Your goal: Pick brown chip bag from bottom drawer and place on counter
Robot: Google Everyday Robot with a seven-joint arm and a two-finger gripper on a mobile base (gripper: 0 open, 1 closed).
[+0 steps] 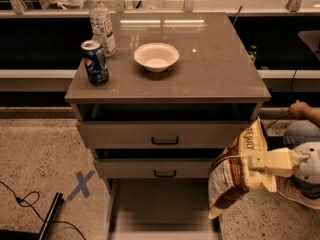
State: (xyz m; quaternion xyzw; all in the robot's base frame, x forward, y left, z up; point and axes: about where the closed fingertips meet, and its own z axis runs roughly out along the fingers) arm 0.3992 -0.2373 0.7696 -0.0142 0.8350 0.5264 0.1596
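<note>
My gripper (254,170) is at the right, in front of the cabinet's right edge, shut on the brown chip bag (231,174). The bag hangs tilted in the air, level with the middle drawer, its cream lower edge pointing down toward the bottom drawer's right rim. The bottom drawer (160,211) is pulled out, its pale grey floor bare where it shows. The counter (215,66) is the glossy grey-brown top above, well higher than the bag.
On the counter stand a blue soda can (95,62), a clear water bottle (102,24) and a white bowl (156,56). Two upper drawers with black handles (165,141) are slightly ajar. A person's hand and knee (305,119) are at the right. A blue X (80,185) and cables mark the floor at left.
</note>
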